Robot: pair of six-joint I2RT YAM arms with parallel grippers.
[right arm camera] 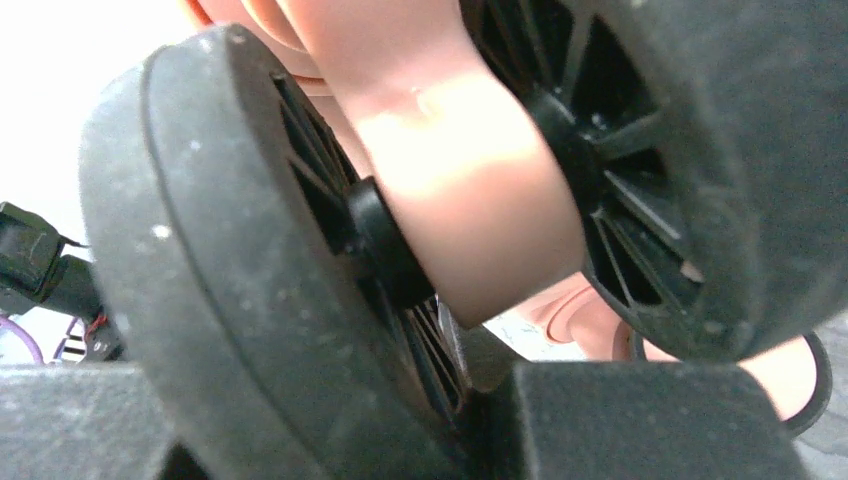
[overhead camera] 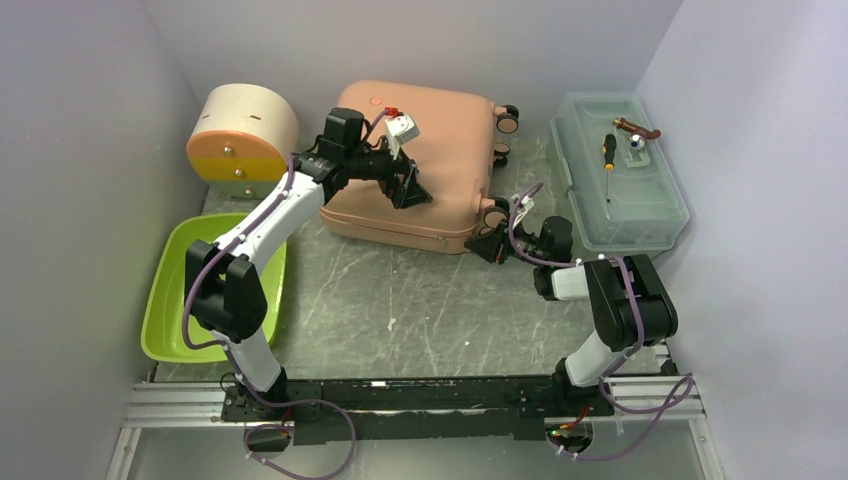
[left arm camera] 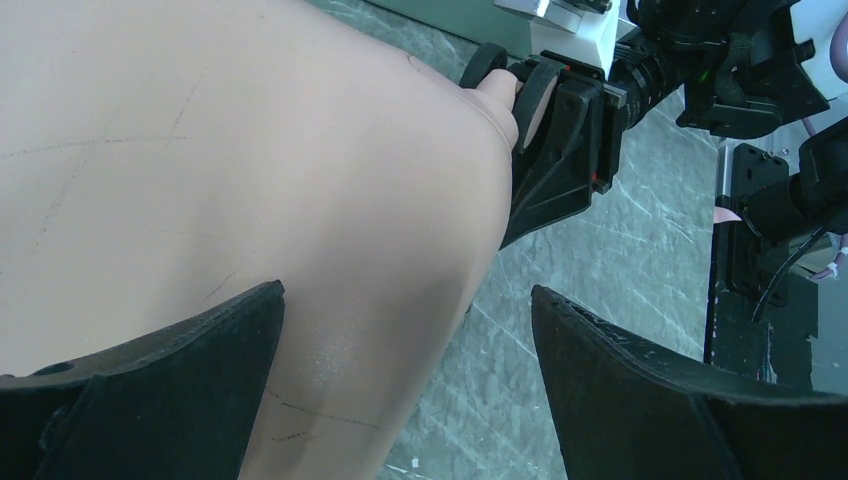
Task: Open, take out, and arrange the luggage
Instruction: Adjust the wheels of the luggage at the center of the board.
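At the back of the counter (overhead camera: 400,310) lies the pink suitcase (overhead camera: 440,140), flat and closed. Its long axis runs left to right, with the wheels (overhead camera: 508,117) at its right end. Right of the suitcase stands a clear toolbox (overhead camera: 640,215) with a screwdriver (overhead camera: 608,160) on its lid. Left of the suitcase sit a green tub (overhead camera: 165,300) and a cream drawer box (overhead camera: 240,140). The left gripper (overhead camera: 413,195) hangs spread wide over the suitcase's near edge. The right gripper (overhead camera: 487,243) is at the near right wheel; whether it pinches is unclear.
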